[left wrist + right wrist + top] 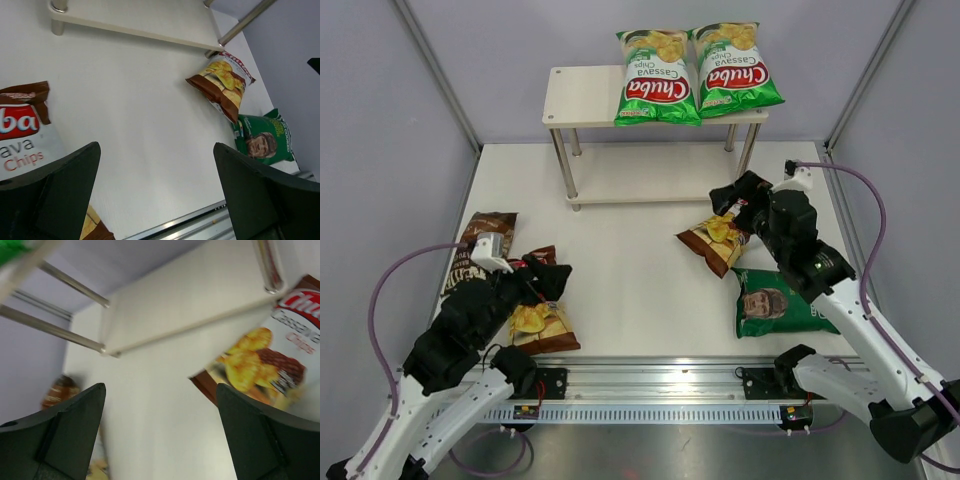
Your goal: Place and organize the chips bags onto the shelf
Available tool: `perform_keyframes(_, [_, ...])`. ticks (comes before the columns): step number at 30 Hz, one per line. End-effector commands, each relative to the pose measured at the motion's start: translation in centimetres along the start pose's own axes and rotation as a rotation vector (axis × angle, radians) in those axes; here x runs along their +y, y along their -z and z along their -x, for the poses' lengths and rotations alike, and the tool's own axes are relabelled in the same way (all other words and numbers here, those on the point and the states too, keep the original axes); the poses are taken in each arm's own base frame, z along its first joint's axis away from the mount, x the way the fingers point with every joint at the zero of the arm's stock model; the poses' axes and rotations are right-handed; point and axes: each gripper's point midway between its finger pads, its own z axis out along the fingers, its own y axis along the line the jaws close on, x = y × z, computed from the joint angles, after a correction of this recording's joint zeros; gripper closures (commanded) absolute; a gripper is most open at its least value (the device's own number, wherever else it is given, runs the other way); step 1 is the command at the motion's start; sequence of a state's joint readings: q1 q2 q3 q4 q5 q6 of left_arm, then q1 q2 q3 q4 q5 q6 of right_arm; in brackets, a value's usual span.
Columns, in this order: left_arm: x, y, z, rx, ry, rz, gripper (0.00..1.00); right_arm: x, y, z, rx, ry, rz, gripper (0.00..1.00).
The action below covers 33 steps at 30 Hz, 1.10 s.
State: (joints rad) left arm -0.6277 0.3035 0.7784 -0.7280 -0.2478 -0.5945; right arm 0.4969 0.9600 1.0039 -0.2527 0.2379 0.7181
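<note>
We see the left hand [155, 170] and the right hand [160, 405] spread wide, gripping nothing. Two green bags [658, 80] lie on the shelf [580, 95] top; four other bags [718, 240] lie on the table [630, 270].

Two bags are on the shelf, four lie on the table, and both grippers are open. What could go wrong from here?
1. The green bags overhang the front edge of the shelf. A nudge while loading the next bag could tip them off.
2. The brown bag beside the open right gripper looks glossy and puffy, so a pinch may slip.
3. The open left gripper sits partly over a second brown bag and could drag it.
</note>
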Motion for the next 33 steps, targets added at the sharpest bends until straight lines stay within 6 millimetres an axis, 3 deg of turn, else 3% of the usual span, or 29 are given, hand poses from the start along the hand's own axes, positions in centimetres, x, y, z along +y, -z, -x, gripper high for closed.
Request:
perform_keyframes(1, [-3.7,-2.3,-2.2,0.107,0.028,-0.165,0.01,-6.9,2.5,-3.9,0.188,0.263,-0.203,0.00])
perform_keyframes(5, [-5.9,-5.2,-7.3,0.284,0.122,-0.276,0.01,-8.2,4.8,-3.4,0.213,0.322,-0.251,0.01])
perform_keyframes(6, [-7.1,-6.3,-7.5,0.288,0.147,-0.322,0.01,-8.2,5.2,-3.2,0.209,0.323,-0.253,0.00])
perform_keyframes(9, [-10.1,-6.9,-9.8,0.352,0.208,-0.446,0.01,-8.5,6.6,-2.4,0.180,0.331,-0.256,0.00])
perform_keyframes(10, [-10.9,-7.3,-11.7,0.411,0.199,-0.450,0.01,-9.0,7.3,-2.1,0.169,0.338,-0.274,0.01])
perform_keyframes(12, [-12.9,-7.8,-12.1,0.417,0.201,-0.493,0.01,-9.1,8.0,-1.6,0.160,0.348,-0.287,0.01])
perform_keyframes(13, [-13.5,-8.2,-13.9,0.468,0.185,-0.488,0.01,-9.4,8.6,-1.4,0.161,0.354,-0.297,0.00])
perform_keyframes(15, [-15.4,-8.6,-14.6,0.473,0.194,-0.529,0.01,-8.9,9.4,-0.8,0.145,0.354,-0.276,0.00])
perform_keyframes(17, [-16.8,-9.3,-16.9,0.526,0.189,-0.525,0.01,-8.4,10.1,-0.8,0.157,0.359,-0.243,0.01])
perform_keyframes(19, [-18.9,-9.8,-17.4,0.519,0.207,-0.551,0.01,-7.7,11.1,-0.3,0.139,0.348,-0.207,0.01])
perform_keyframes(20, [-18.8,-10.7,-19.3,0.558,0.222,-0.513,0.01,-7.3,11.4,0.0,0.134,0.346,-0.190,0.00])
perform_keyframes(22, [-20.7,-11.6,-19.7,0.544,0.261,-0.530,0.01,-6.8,12.1,0.3,0.124,0.335,-0.160,0.00])
perform_keyframes(26, [-23.2,-14.2,-23.4,0.603,0.312,-0.514,0.01,-5.6,13.1,0.2,0.125,0.312,-0.088,0.01])
perform_keyframes(29, [-25.6,-15.0,-24.6,0.630,0.327,-0.534,0.01,-5.4,13.7,0.3,0.117,0.304,-0.071,0.00])
perform_keyframes(30, [-25.5,-15.5,-26.4,0.659,0.319,-0.510,0.01,-5.3,14.0,0.2,0.120,0.303,-0.055,0.00])
perform_keyframes(32, [-26.0,-16.4,-27.4,0.678,0.355,-0.487,0.01,-5.1,14.5,0.4,0.114,0.298,-0.045,0.01])
perform_keyframes(33, [-25.4,-17.1,-29.1,0.702,0.356,-0.453,0.01,-5.0,14.9,0.5,0.106,0.295,-0.034,0.01])
